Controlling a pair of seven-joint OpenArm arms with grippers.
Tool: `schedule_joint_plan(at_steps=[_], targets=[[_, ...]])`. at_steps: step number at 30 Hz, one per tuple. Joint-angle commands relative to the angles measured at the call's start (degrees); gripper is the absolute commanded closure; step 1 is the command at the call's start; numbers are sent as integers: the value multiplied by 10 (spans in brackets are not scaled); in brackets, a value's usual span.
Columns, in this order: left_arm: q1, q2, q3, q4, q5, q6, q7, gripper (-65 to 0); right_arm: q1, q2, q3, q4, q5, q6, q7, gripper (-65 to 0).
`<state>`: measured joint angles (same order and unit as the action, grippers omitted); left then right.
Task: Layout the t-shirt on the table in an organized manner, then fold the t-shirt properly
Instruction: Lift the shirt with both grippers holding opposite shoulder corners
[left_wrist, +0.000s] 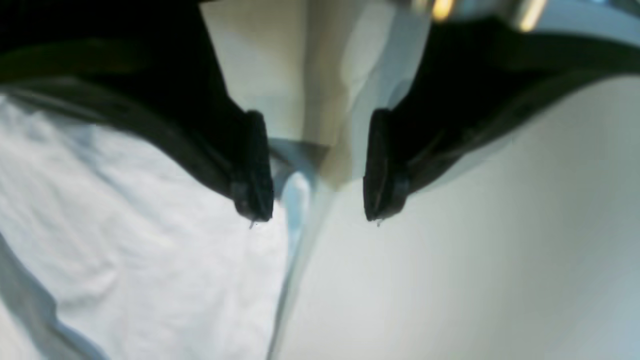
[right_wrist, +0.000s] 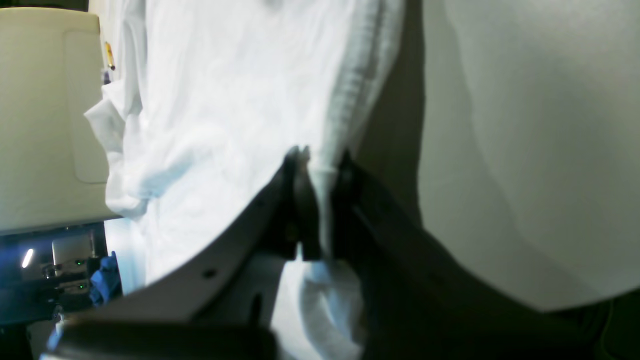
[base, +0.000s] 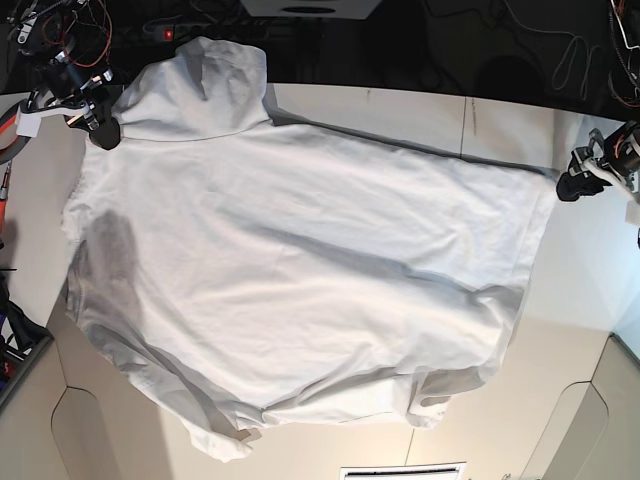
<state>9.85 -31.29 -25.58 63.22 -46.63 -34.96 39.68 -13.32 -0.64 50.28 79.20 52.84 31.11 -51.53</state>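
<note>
Right claw (right_wrist: 317, 155) pinches t-shirt (base: 300, 270) (shoulder).

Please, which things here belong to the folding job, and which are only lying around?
Job: t-shirt, table, left gripper, right gripper.
Lying around: cables, blue cloth.
</note>
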Motion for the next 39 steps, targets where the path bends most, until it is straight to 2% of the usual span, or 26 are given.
schedule_joint_plan(at_steps=[1,9,13,14,15,17,22,27,31,35,39], targets=[[0,-11,-5,8,-13,-2,-9,-330,1,6,3,7,12,6,3,0],[5,28,-4,8,-38,-2,-7,-330,1,6,3,7,12,6,3,0],[5,35,-4,8,-42,-2,-9,-325,1,7,3,7,12,6,3,0],[5,35,-4,8,-47,-2,-9,-286,1,7,3,7,12,6,2,0],[5,35,-4,8,-51,-2,-9,-209,1,7,3,7,16,6,-3,0],[5,35,-4,8,-60,-2,-8,-9,1,7,3,7,37,6,-27,0],[7,35,-8,8,-90,-4,23,0,-18,7,3,32,47,9,-40,0],[14,35,-37,9,-164,-48,87,0,-47,10,12,87,43,9,-40,0],[27,35,-70,9,-210,-50,118,0,-62,10,23,124,30,9,-40,0],[49,35,-89,9,-233,-50,134,0,-66,25,24,132,25,9,-40,0],[71,35,-103,9,-303,-50,192,0,-66,34,24,132,20,8,-40,0]])
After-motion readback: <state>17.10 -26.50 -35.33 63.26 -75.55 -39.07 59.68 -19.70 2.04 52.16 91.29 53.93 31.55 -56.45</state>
